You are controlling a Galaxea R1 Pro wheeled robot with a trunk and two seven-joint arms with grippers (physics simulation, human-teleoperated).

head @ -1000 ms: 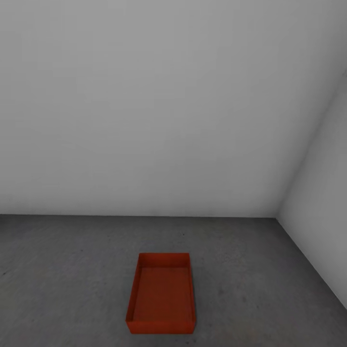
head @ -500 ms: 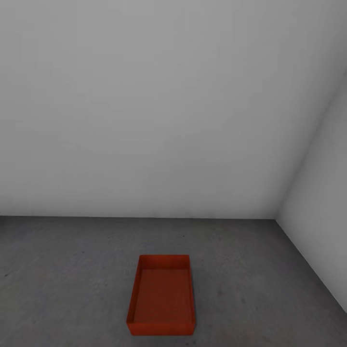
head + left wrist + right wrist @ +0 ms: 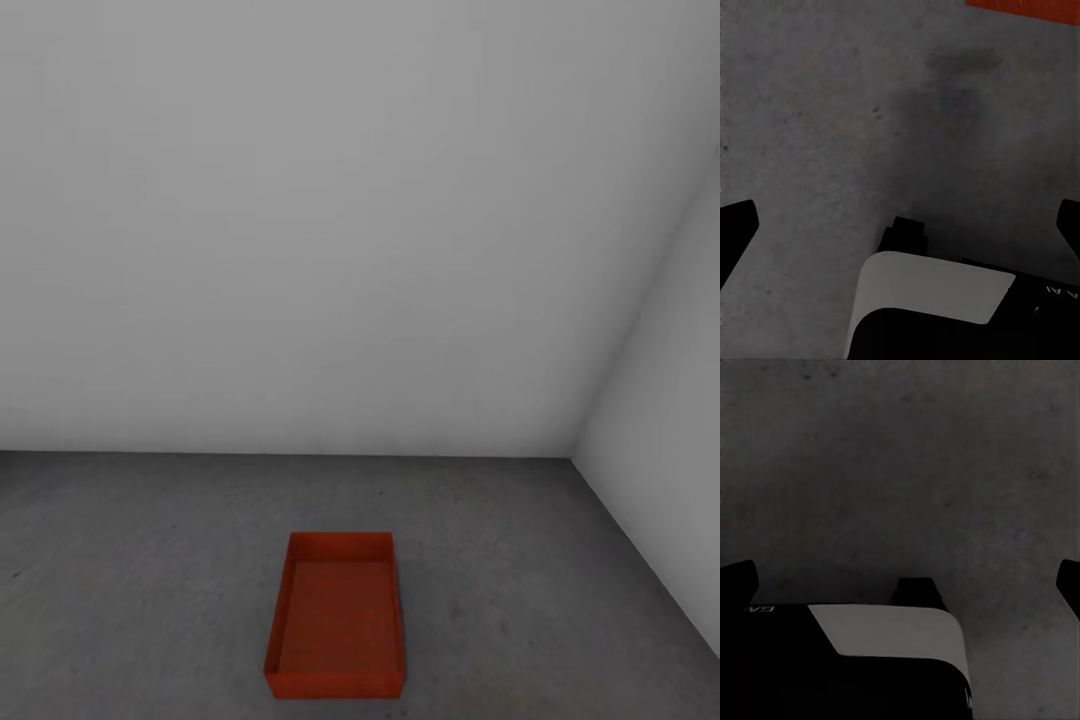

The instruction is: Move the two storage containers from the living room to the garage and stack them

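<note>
Red-orange, one storage container (image 3: 335,620) sat open-topped on the concrete floor (image 3: 130,560) — well short of the wall corner. Both pincers — left gripper (image 3: 900,225) and right gripper (image 3: 900,581) — hung over bare floor with fingers spread wide apart, holding nothing.

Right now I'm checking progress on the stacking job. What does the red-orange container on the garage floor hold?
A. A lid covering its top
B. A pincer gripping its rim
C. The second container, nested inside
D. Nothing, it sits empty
D: the head view shows the container open-topped with its bare inner bottom visible, alone on the concrete floor.
</note>
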